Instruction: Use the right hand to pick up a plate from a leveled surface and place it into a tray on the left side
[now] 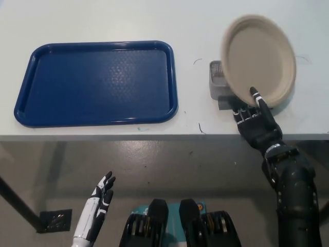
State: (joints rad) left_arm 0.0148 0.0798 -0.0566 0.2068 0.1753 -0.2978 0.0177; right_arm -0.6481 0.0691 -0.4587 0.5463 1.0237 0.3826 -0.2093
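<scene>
Above the table edge, right hand (255, 122) apparently pinches tilted plate (258, 59) rim.

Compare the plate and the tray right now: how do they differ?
The plate is round and beige; the tray is rectangular and dark blue. The plate is tilted up, gripped at its near rim by the right hand; the tray lies flat on the table, untouched. The tray is larger. Both are empty.

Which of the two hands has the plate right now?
The black right hand, gripping the beige plate by its near rim and tilting it up. The white left hand hangs open below the table edge.
</scene>
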